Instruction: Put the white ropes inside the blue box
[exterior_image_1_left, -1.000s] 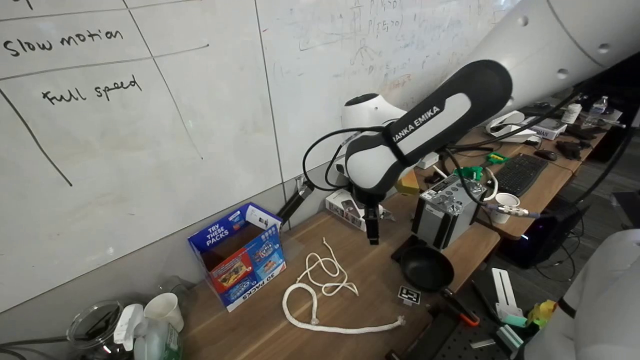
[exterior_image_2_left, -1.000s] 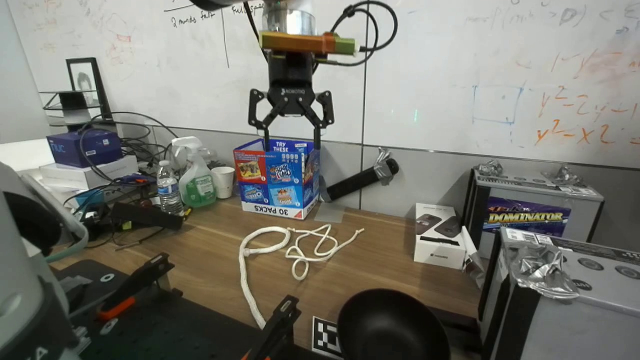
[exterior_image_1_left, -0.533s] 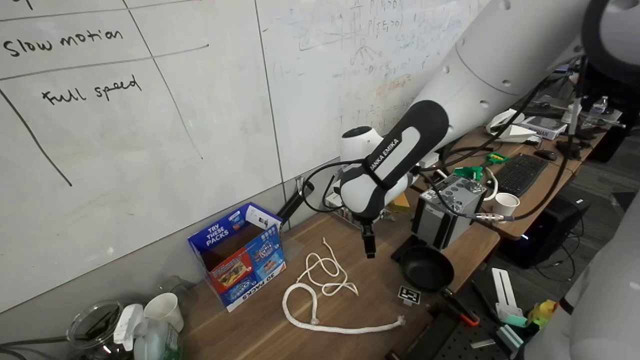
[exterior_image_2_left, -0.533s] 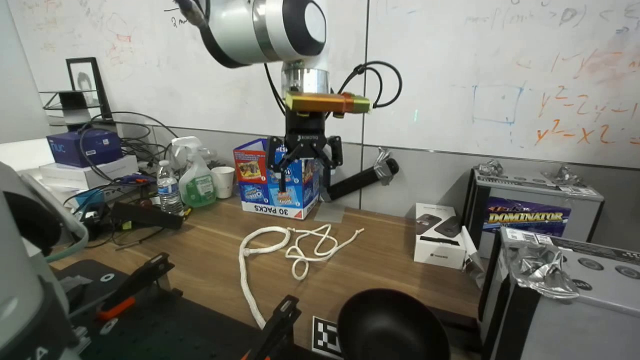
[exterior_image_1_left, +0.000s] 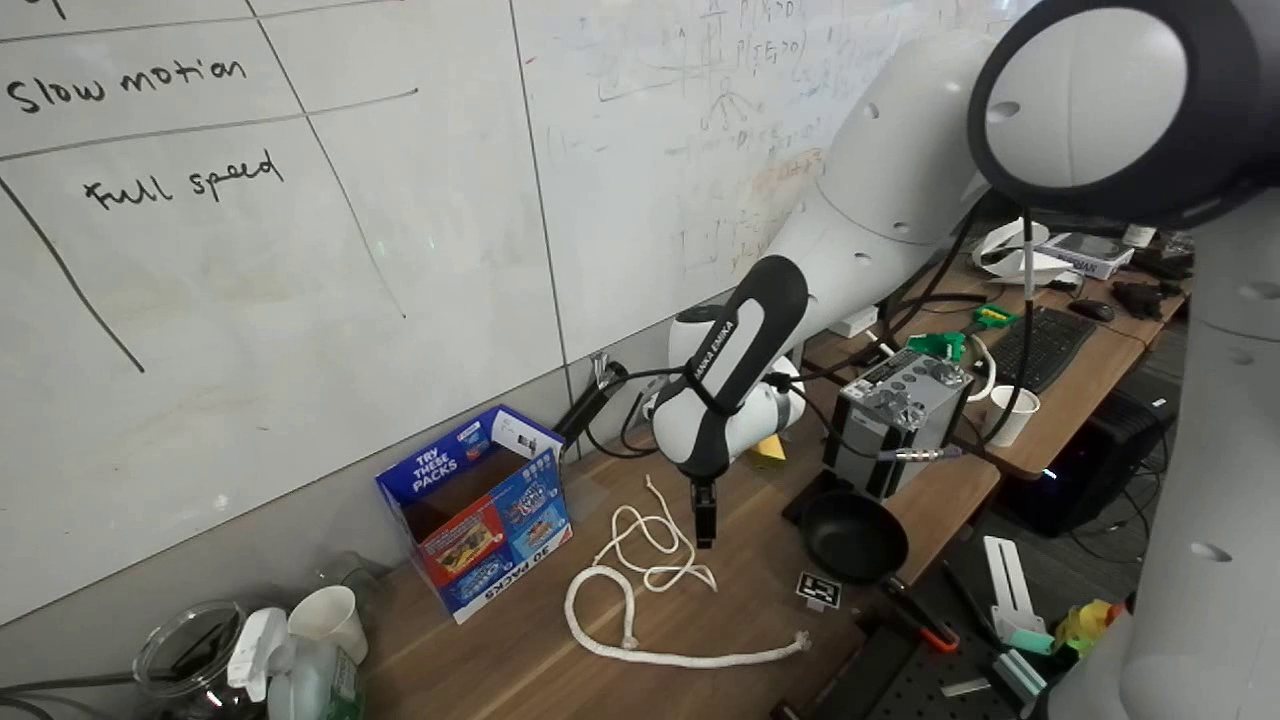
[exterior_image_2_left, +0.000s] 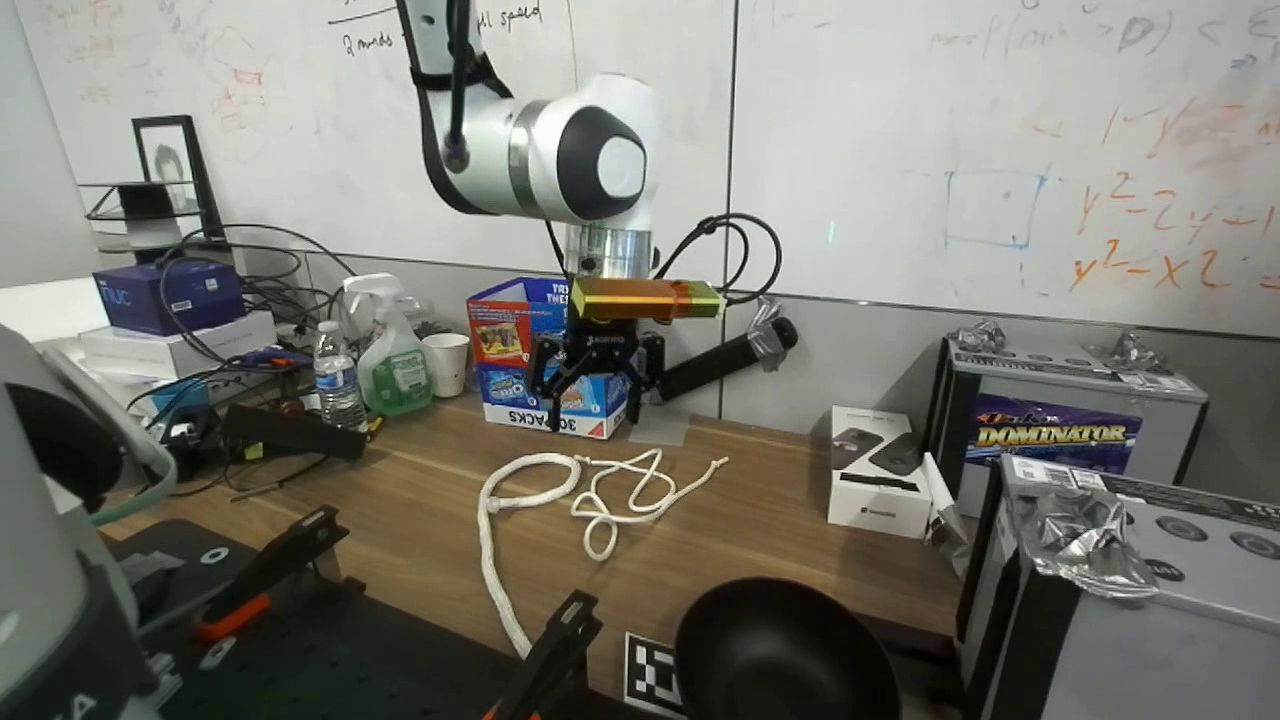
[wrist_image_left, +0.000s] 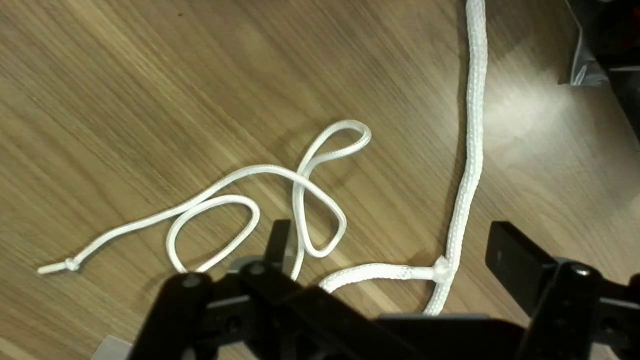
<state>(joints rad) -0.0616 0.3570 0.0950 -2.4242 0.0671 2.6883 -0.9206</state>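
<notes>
Two white ropes lie loose on the wooden table: a thick rope (wrist_image_left: 476, 100) with one hooked end and a thinner looped rope (wrist_image_left: 270, 169). Both appear in both exterior views, the thick rope (exterior_image_1_left: 690, 660) nearer the table's front. The blue box (exterior_image_1_left: 490, 540), printed with red and white graphics, stands open-topped against the whiteboard. My gripper (wrist_image_left: 390, 227) hangs above the table with its jaws wide apart and nothing held. In the wrist view the thick rope's knotted end shows between the fingers, lower down on the table. In an exterior view the gripper (exterior_image_2_left: 595, 418) partly hides the box's face.
A black pan (exterior_image_1_left: 855, 538) and a marker card (exterior_image_1_left: 818, 590) lie beside the ropes. Grey batteries (exterior_image_1_left: 890, 420) and a white phone box (exterior_image_2_left: 880, 470) stand farther along. A taped black bar (exterior_image_2_left: 725, 360), a paper cup (exterior_image_2_left: 446, 362) and a spray bottle (exterior_image_2_left: 397, 365) flank the box.
The arm has come down from above the box's height toward the table and closer to the ropes. The jaws have stayed open. Ropes and box have not moved.
</notes>
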